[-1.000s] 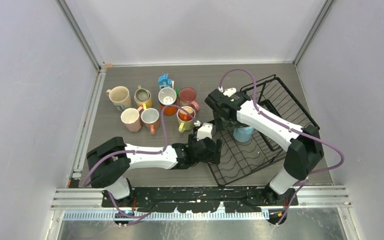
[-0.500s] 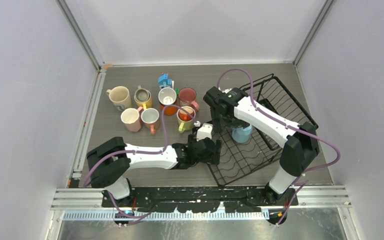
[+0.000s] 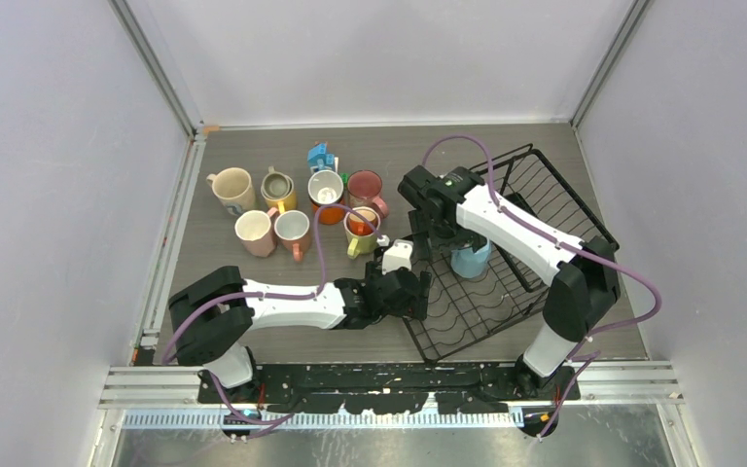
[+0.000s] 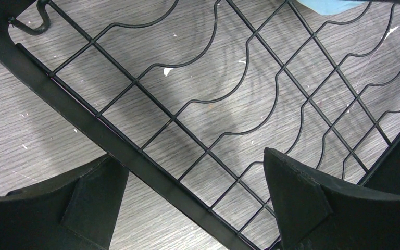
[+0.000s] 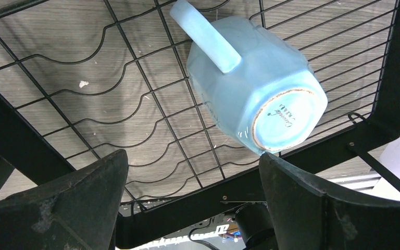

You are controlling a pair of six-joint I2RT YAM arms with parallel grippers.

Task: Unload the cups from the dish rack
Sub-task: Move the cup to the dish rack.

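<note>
A light blue cup point(image 3: 471, 259) lies in the black wire dish rack point(image 3: 545, 209). In the right wrist view that cup point(image 5: 255, 83) is tipped over on the rack's grid point(image 5: 10, 130), its base towards the camera and its handle up-left. My right gripper point(image 5: 192, 198) hangs open just short of it, and the cup's lower edge is near the right fingertip point(image 5: 291, 177). My left gripper point(image 4: 192, 203) is open and straddles the rack's left frame bar point(image 4: 135, 151). Several more cups point(image 3: 293, 231) stand on the table to the left.
A small blue-and-white toy house point(image 3: 322, 156) stands behind the group of cups. The rack's raised basket side point(image 3: 554, 185) is at the far right. Grey walls close the table point(image 3: 253, 302) in on the left, back and right.
My right arm has shifted only slightly over the rack. The left arm and the cups have not moved.
</note>
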